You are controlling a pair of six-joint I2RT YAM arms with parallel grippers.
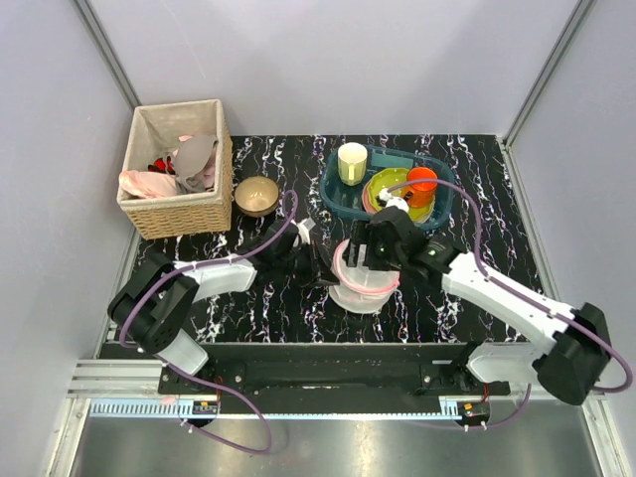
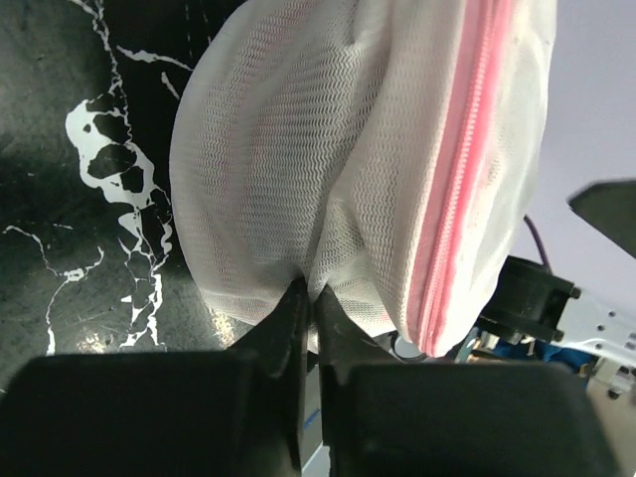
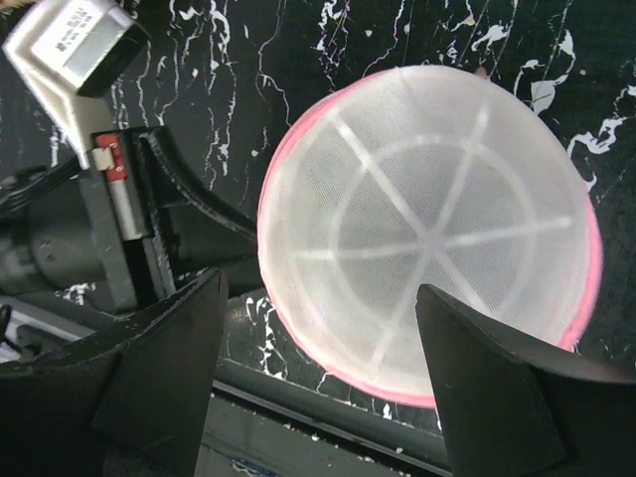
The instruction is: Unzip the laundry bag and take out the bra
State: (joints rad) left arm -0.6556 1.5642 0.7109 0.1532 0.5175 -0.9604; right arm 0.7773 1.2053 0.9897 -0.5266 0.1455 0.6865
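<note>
On the tabletop point(image 1: 260, 310), left pincer point(image 2: 309, 298) clamps the laundry bag point(image 1: 366, 280) for unzipping; open right pincer point(image 3: 320, 310) next needs the pink zipper point(image 2: 467, 169).

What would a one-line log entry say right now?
left jaws: shut on laundry bag | right jaws: open above bag | zipper: looks closed

Overhead view; wrist close-ups sharing laundry bag point(image 1: 365, 281)

white mesh laundry bag point(image 2: 298, 159), woven wicker basket point(image 1: 184, 214)
</note>
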